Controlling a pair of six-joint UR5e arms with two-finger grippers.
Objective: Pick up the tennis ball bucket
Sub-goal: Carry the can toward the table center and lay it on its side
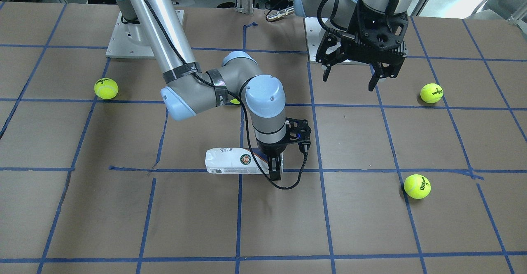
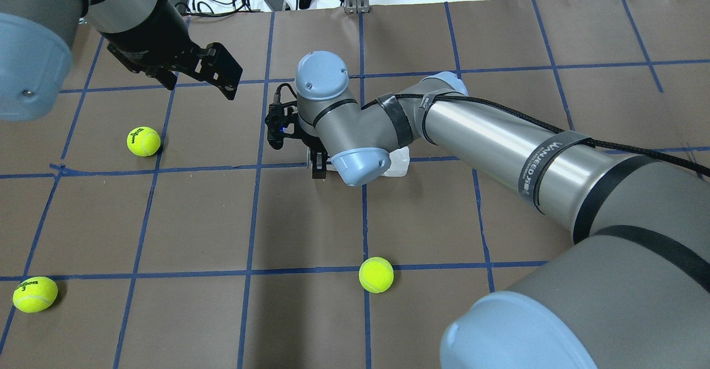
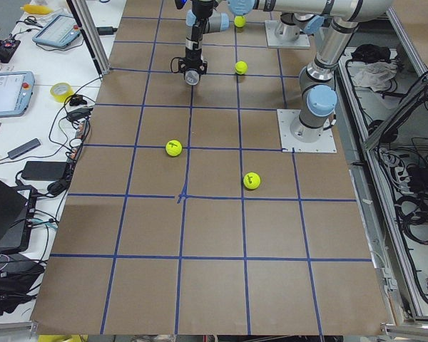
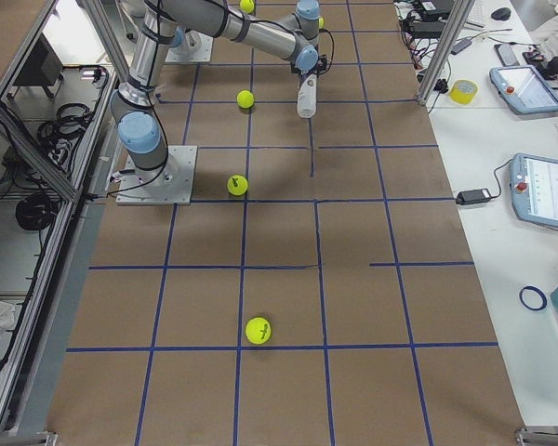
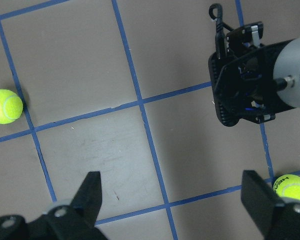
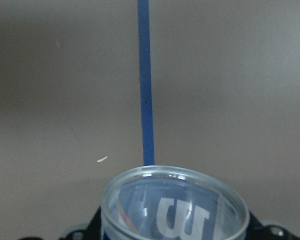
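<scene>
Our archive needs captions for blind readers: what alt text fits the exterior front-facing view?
The right gripper is closed on one end of the tennis ball bucket, horizontal at or just above the brown, blue-taped table. The left gripper hangs open farther back, and four tennis balls lie scattered.

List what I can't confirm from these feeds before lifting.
- Right gripper grip on the tennis ball bucket: overhead, the right arm covers it; the right wrist view cuts the fingers off.
- Bucket lifted or lying: side views too small.
- Tennis ball, front view: same arm hides most.
</scene>
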